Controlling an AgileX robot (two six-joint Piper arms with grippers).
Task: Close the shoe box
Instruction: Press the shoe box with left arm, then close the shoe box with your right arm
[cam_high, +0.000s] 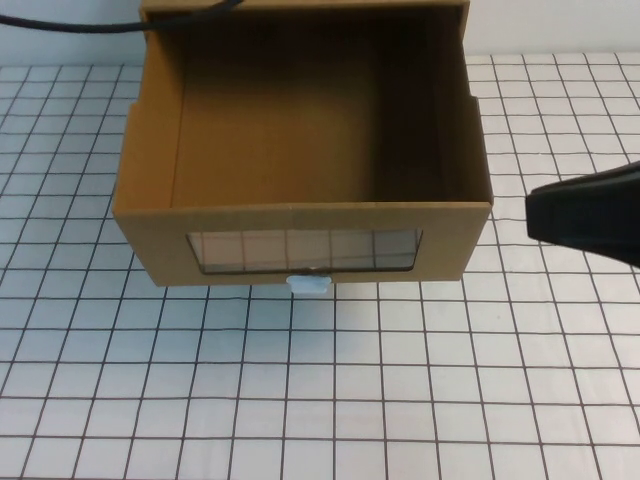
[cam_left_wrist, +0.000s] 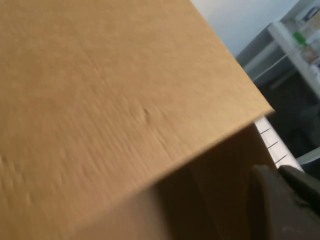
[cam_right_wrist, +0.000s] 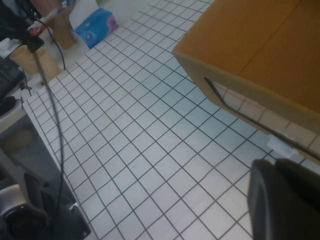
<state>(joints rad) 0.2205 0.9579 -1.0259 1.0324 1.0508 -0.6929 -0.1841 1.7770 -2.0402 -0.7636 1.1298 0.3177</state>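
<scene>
The shoe box (cam_high: 300, 215) is brown cardboard, and its drawer stands pulled out toward me, open on top and empty. A clear window (cam_high: 303, 250) is set in its front, with a small white tab handle (cam_high: 308, 284) just below. My right gripper (cam_high: 532, 213) is black and shut. It hovers just right of the drawer's front right corner, apart from it and holding nothing. The right wrist view shows the right gripper (cam_right_wrist: 272, 165) near the tab handle (cam_right_wrist: 280, 145). Out of the high view, my left gripper (cam_left_wrist: 280, 172) sits shut and close against the shoe box (cam_left_wrist: 100, 100).
The box rests on a white gridded table (cam_high: 300, 400). A black cable (cam_high: 70, 27) runs across the far left and over the box's back left corner. Off the table's edge, the right wrist view shows a blue tissue pack (cam_right_wrist: 97, 27) and paper cups (cam_right_wrist: 35, 57).
</scene>
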